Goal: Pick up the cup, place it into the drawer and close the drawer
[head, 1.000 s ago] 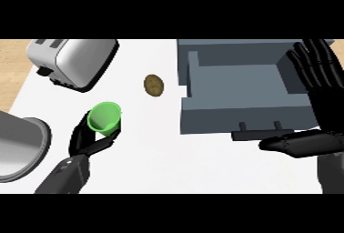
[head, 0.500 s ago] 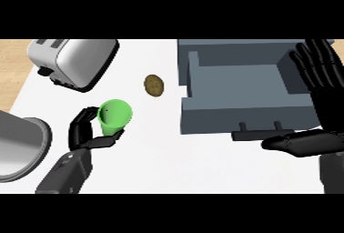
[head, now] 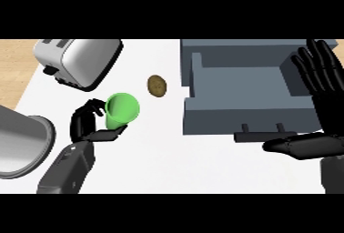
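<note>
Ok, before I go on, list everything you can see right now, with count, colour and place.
cup: one, green, tilted, held in the left hand, left of centre above the counter
drawer: one, grey, open, upper right, handle towards the robot
toaster: one, silver with dark trim, upper left
small round item: one, brown, on the counter between toaster and drawer
metal pot: one, grey, left edge, partly cut off
counter: one, white top
left hand: black, fingers curled round the cup
right hand: black, open, fingers up, right edge beside the drawer
</note>
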Robot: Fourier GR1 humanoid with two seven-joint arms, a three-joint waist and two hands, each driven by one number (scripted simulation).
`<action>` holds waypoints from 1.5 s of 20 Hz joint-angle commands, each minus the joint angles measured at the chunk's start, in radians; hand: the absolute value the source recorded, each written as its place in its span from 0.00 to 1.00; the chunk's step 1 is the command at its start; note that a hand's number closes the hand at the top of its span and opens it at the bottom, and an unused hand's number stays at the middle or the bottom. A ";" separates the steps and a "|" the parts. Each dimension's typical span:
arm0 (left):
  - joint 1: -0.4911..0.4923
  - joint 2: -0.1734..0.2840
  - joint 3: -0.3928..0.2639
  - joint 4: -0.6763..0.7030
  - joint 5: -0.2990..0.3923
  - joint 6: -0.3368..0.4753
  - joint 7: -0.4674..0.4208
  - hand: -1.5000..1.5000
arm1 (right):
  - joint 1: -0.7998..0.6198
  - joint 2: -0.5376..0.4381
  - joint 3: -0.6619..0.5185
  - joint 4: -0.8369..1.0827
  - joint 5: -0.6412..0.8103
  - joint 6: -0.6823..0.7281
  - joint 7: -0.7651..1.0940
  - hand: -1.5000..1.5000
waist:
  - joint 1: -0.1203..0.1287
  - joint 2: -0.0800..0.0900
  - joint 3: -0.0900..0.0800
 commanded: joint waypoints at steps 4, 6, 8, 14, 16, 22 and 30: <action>-0.123 -0.025 -0.077 -0.133 -0.016 -0.108 0.069 1.00 | 0.007 -0.013 -0.012 0.002 0.020 -0.003 -0.010 0.00 | 0.016 -0.008 0.002; -0.153 -0.066 -0.099 -0.207 -0.017 -0.042 0.139 1.00 | -0.002 -0.016 -0.015 -0.011 0.000 -0.002 0.026 0.00 | 0.021 -0.011 0.003; -0.190 -0.082 -0.121 -0.279 -0.016 -0.025 0.220 1.00 | -0.004 -0.042 -0.041 -0.011 -0.011 0.008 0.038 0.00 | 0.025 -0.015 0.003; -0.327 -0.138 -0.180 -0.422 -0.009 0.036 0.474 1.00 | -0.008 -0.031 -0.060 0.060 -0.017 0.016 -0.036 0.00 | 0.025 -0.011 0.003; -0.341 -0.135 -0.199 -0.508 -0.003 0.053 0.573 1.00 | -0.013 -0.009 -0.033 0.061 0.000 0.001 -0.026 0.00 | 0.029 -0.012 0.003; -0.551 -0.145 -0.288 -0.476 0.031 0.240 0.761 1.00 | -0.009 -0.018 -0.029 0.072 0.025 0.007 -0.057 0.00 | 0.005 -0.006 0.002; -0.726 -0.145 -0.423 -0.170 0.130 0.423 0.815 1.00 | -0.014 -0.007 -0.023 0.072 0.008 0.018 -0.077 0.00 | -0.047 0.009 0.003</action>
